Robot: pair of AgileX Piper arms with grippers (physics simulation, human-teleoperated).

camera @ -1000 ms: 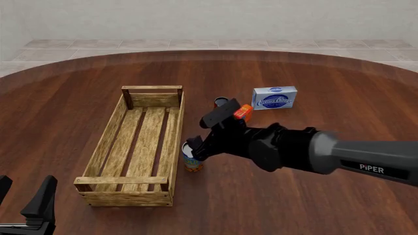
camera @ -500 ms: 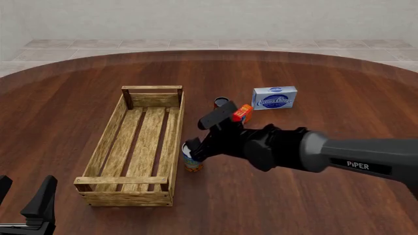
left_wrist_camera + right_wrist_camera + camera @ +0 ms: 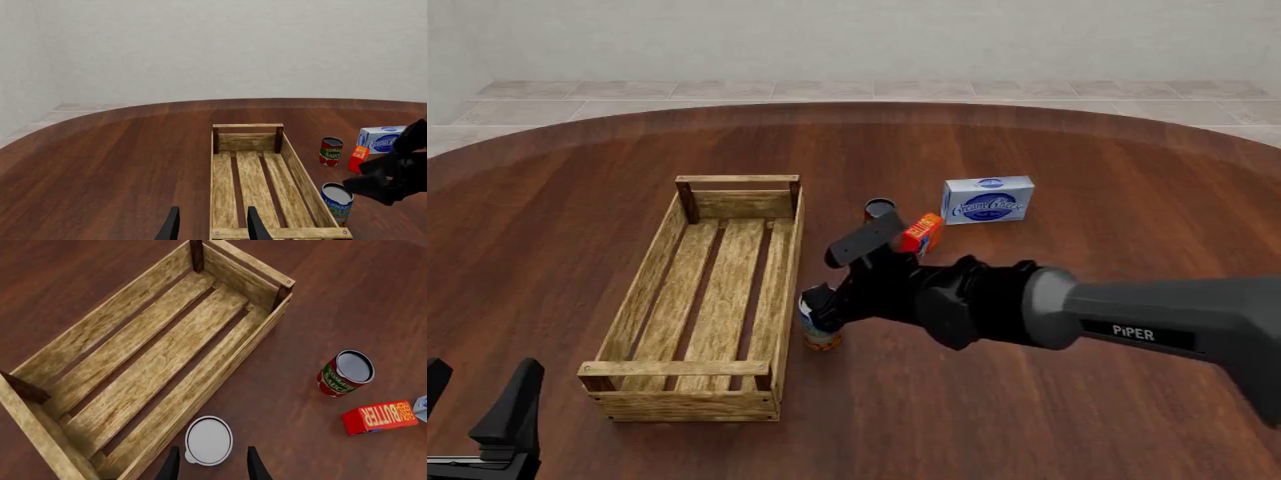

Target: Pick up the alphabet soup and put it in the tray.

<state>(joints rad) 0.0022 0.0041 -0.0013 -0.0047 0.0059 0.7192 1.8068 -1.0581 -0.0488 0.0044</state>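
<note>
My right gripper (image 3: 209, 466) hangs right over the alphabet soup (image 3: 209, 440), its fingers spread wide to either side of the can's pale silver-white top and not touching it. In the front view my own wrist hides most of that can (image 3: 815, 332); only the blue label and the orange band at its foot show. The can stands upright on the table (image 3: 1028, 420), just beside the long side wall of the tray (image 3: 778, 300), outside it. From the left wrist view its blue label (image 3: 337, 202) reads partly as "ALPHABE…" over "SOUP", the rest curving out of sight.

My forearm carries the white word "PiPER". The red-and-green can (image 3: 330, 151) reads "TOMATO SAUCE". The small orange box (image 3: 379, 417) says "BUTTER", with smaller print above that I cannot make out. The blue-and-white carton (image 3: 988, 200) bears a script I take for "Cream Cheese", though it is too small to be certain.

My left gripper (image 3: 210, 225) hangs low at the tray's near end, fingers parted around nothing, its body cut off by the picture's edge.
</note>
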